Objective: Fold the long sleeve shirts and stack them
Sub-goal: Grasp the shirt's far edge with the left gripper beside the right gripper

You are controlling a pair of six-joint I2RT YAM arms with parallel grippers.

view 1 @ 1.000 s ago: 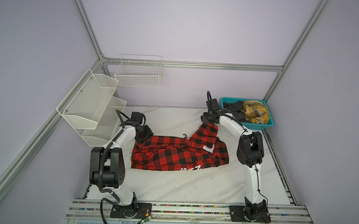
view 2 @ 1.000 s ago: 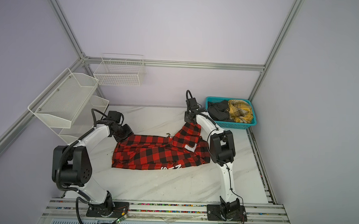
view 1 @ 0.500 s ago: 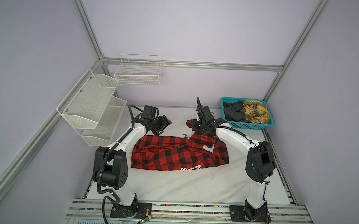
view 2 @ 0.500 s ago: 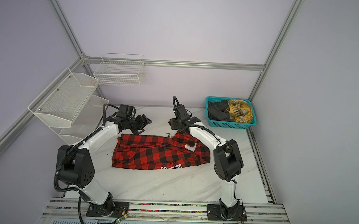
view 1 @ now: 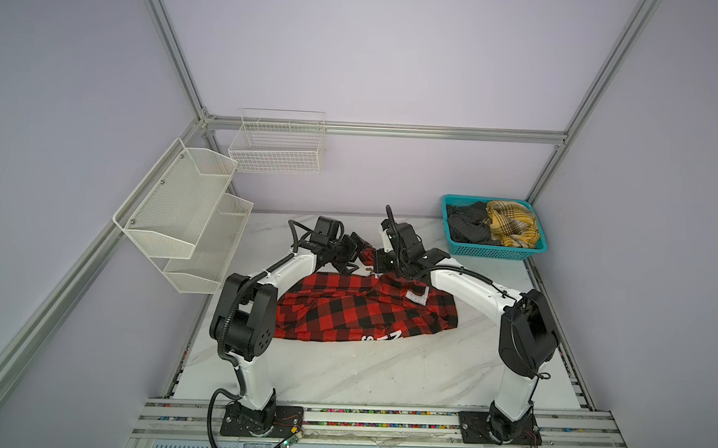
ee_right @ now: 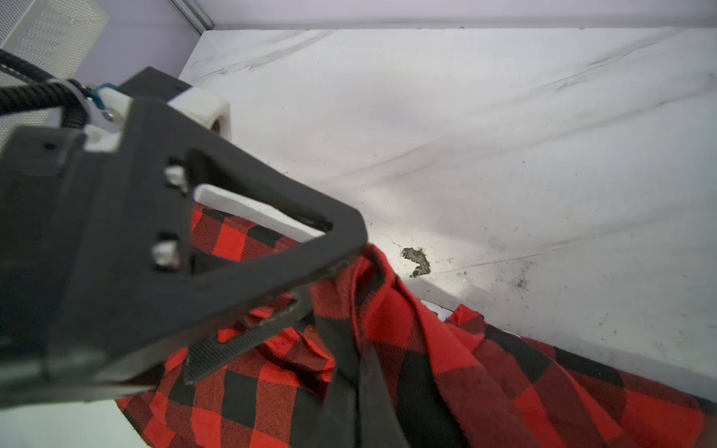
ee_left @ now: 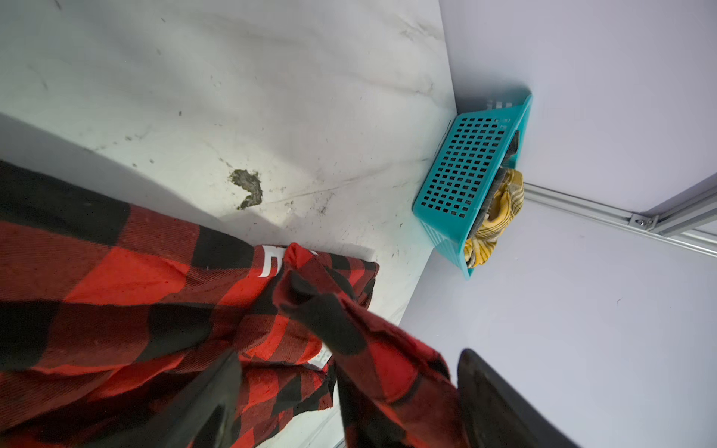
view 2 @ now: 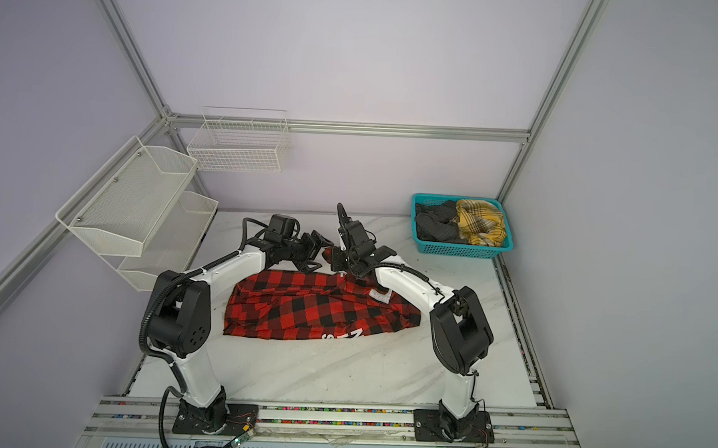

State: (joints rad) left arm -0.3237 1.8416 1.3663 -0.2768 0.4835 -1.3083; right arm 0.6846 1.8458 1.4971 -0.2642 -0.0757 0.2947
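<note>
The red-and-black check shirt [view 1: 357,312] [view 2: 316,310] lies bunched across the middle of the table, with white letters [view 1: 381,339] at its front hem. My right gripper [view 1: 372,259] [view 2: 331,258] [ee_right: 362,395] is shut on a raised strip of its cloth at the back. My left gripper [view 1: 358,248] [view 2: 321,245] [ee_left: 349,372] stands open right beside it, with that same raised strip between its two fingers [ee_left: 492,395]. The yellow plaid shirt [view 1: 513,227] [view 2: 480,222] and the dark grey shirt [view 1: 467,226] [view 2: 436,225] lie crumpled in the teal basket [view 1: 493,252] [view 2: 460,251] [ee_left: 465,166].
The teal basket stands at the back right corner against the wall. A white mesh two-tier shelf [view 1: 182,221] hangs on the left wall and a wire basket [view 1: 277,146] on the back wall. A dark smudge [ee_left: 248,188] [ee_right: 417,262] marks the tabletop behind the shirt.
My left gripper left the shirt's left end, swung right to the back middle and opened. My right gripper carried the raised cloth leftward from near the basket to meet it.
</note>
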